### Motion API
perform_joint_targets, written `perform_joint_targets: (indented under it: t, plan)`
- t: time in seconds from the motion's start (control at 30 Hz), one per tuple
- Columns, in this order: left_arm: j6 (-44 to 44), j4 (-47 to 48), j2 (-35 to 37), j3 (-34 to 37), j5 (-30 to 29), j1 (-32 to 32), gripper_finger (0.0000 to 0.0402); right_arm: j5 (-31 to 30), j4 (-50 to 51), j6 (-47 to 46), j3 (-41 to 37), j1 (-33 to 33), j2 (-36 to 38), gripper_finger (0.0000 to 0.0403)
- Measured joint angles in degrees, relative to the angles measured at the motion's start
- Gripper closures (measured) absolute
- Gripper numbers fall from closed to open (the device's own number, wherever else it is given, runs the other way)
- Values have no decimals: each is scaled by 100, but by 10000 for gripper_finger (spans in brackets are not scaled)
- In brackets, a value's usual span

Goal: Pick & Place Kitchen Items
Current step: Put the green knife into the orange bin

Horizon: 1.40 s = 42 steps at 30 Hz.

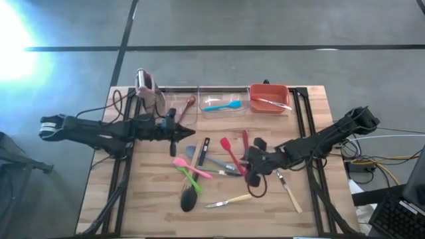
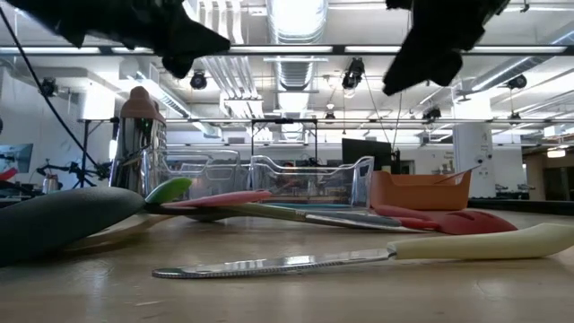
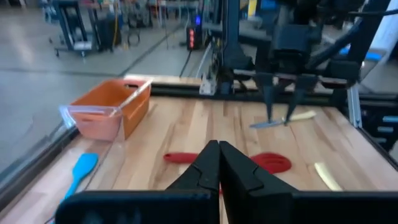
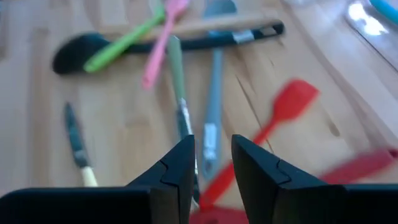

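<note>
Left hand: our left hand [image 1: 191, 133] hovers clenched and empty over the worktop [image 1: 146, 199], near the clear bin [image 1: 222, 106].
Right hand: our right hand [image 4: 212, 180] hangs above the utensil pile; it grips nothing.
Utensils: the red spatula [image 4: 273, 121], pink spatula [image 1: 191, 168], green spatula [image 1: 188, 178] and black ladle [image 1: 190, 196] lie crossed mid-worktop.
Advice: we judge it best to pick the red spatula's free head, clear of its neighbours.

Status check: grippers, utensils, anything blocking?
Left gripper shut, empty, raised over table. Right gripper open, nothing seen held, above red spatula. Utensil pile overlapping; blue spatula already binned.
</note>
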State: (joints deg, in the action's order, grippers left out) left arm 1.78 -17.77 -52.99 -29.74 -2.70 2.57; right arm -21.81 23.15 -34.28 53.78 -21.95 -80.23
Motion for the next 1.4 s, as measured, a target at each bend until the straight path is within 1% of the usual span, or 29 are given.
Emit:
perform_joint_targets:
  t: [0.07,0.17,0.23,0.33,0.43,0.63,0.77,0.87,0.97,1.13,1.3,1.4]
  plan:
    - [-3,-393,111,259,0,0,395,14,-244,173,4,2,-47,299]
    - [-82,-678,280,499,0,0,395,139,-579,268,14,33,-182,295]
    - [-198,-716,400,561,1,0,395,203,-705,370,6,34,-325,293]
    - [-315,-722,555,571,0,9,394,276,-1248,652,10,35,-704,287]
    - [-444,-658,697,569,0,11,394,287,-1442,815,53,34,-1099,277]
    - [-516,-544,831,571,0,20,394,258,-1341,828,473,41,-1654,240]
    - [-608,-544,858,571,0,20,394,259,-1134,1156,873,39,-2019,211]
    - [-616,-530,861,571,2,18,394,253,-927,1450,1197,41,-2256,197]
    - [-619,-474,865,567,2,22,394,239,-708,1501,1485,78,-2488,193]
    - [-619,-468,857,567,2,31,394,304,-340,1494,1738,197,-2780,197]
    - [-616,-448,863,567,2,35,394,816,-309,1484,1882,383,-3025,197]
    - [-623,-424,858,567,1,39,394,1000,-215,1524,1974,468,-3146,199]
